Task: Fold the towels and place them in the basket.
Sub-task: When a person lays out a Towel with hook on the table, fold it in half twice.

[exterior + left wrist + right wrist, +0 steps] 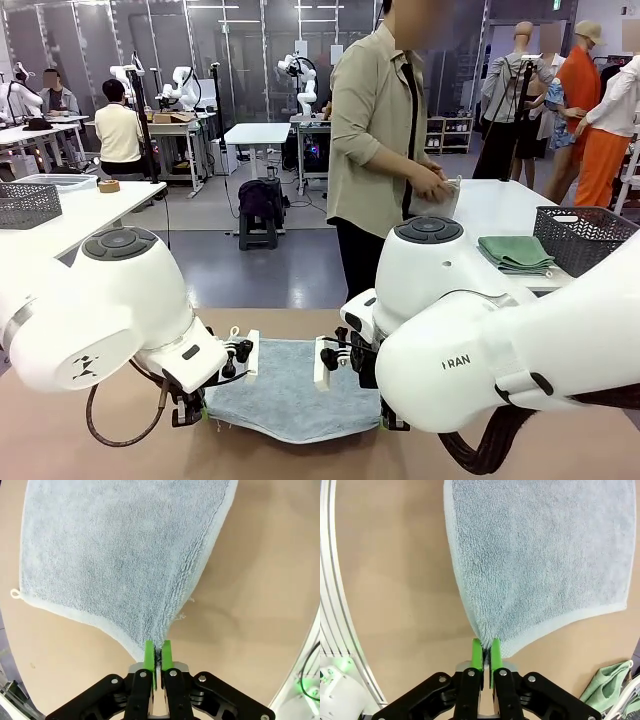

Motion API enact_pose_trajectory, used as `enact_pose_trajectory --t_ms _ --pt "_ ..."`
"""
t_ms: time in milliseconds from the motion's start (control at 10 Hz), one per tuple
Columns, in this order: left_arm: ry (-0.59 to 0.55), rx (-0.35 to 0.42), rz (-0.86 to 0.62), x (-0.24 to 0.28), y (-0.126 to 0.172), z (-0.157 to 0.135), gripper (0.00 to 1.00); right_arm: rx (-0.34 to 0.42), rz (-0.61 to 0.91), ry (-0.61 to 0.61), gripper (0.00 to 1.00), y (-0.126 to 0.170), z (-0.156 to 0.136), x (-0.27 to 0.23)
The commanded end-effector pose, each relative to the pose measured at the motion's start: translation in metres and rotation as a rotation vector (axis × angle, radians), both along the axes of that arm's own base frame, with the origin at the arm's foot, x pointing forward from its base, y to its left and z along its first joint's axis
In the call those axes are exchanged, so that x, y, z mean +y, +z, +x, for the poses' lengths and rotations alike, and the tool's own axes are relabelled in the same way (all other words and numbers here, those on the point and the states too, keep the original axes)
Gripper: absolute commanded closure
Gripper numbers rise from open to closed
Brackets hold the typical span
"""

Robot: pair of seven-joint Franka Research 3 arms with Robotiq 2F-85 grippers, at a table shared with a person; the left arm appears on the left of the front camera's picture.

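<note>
The left gripper [158, 647] has its green pads pinched tight on one near corner of the pale blue rectangular terry-cloth towel [120, 555]. The right gripper [486, 646] is clamped the same way on the other near corner. From each pinch the cloth fans out toward 12 o'clock in the wrist views and lies on the tan table top [260, 605]. A small white corner loop [16, 593] sits at 9 o'clock in the left wrist view.

Step in hand, as judged: the first fold.
- Raise both corners level.
- Carry them toward 12 o'clock and lay them corner on corner over the far edge.
- Match arm speeds, or the fold skews.
- Keep tension light, because a hard pull drags the far half.

In the front view, the dark grey mesh-sided rectangular basket [590, 245] stands on the far white table [505, 205], at 2 o'clock from the towel. A folded mint green terry towel [515, 253] lies just beside it at its 9 o'clock.
</note>
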State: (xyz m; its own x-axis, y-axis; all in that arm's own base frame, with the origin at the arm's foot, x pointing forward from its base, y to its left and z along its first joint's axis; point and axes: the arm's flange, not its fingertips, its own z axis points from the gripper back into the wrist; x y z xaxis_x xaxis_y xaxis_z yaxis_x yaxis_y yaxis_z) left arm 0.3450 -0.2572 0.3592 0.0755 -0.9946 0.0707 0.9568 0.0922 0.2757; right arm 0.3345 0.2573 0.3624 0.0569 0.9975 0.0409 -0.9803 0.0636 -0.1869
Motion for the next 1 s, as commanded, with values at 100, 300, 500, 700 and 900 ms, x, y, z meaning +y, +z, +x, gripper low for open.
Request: enact_pose_trajectory --t_ms 100,300,500,700,900 --pt "-0.015 -0.015 0.011 -0.003 0.009 0.003 0.94 -0.006 0.008 0.011 0.93 0.010 0.001 0.000" --pt "0.002 -0.062 0.018 -0.003 0.031 0.007 0.94 -0.026 0.012 0.041 0.93 0.028 0.000 0.005" --pt "0.001 -0.100 0.006 0.003 0.051 0.003 0.94 -0.057 0.022 0.053 0.93 0.045 -0.003 0.008" --pt "-0.004 -0.127 -0.010 0.005 0.064 -0.002 0.94 -0.095 0.026 0.059 0.93 0.057 -0.010 0.010" --pt "-0.003 -0.115 -0.036 0.000 0.060 0.003 0.94 -0.088 0.040 0.037 0.93 0.054 -0.006 0.015"
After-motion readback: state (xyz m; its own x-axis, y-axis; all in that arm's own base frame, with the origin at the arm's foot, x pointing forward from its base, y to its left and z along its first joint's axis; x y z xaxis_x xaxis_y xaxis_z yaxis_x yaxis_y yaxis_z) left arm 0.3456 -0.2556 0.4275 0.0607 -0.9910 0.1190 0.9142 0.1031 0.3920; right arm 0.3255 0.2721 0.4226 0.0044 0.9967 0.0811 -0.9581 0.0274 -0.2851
